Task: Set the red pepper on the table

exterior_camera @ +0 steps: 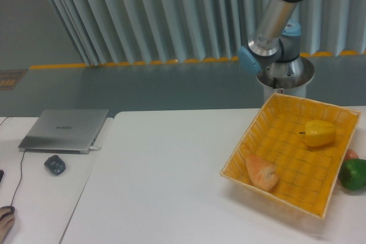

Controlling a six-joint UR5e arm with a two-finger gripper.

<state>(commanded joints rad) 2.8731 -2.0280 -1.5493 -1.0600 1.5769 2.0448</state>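
Red pepper waiting at the far right, arm raised behind the basket

From the left: a closed laptop (64, 130) and a small grey mouse (55, 164) lie on a side desk, then the white table (166, 181) carries the yellow wicker basket (249, 134), which holds an orange piece of food (262, 171) and the yellow pepper (319, 132); just past the basket's right rim, only a sliver of the red pepper (350, 154) shows, resting on the table and tucked against the green pepper (354, 174) (it looks light, rigid and glossy, so likely slippery; a grip across its body from above seems safest, though the neighbours crowd it). The arm (275, 21) rises from its base behind the basket, leaning up and right out of the picture, so the gripper is out of sight and its opening cannot be told
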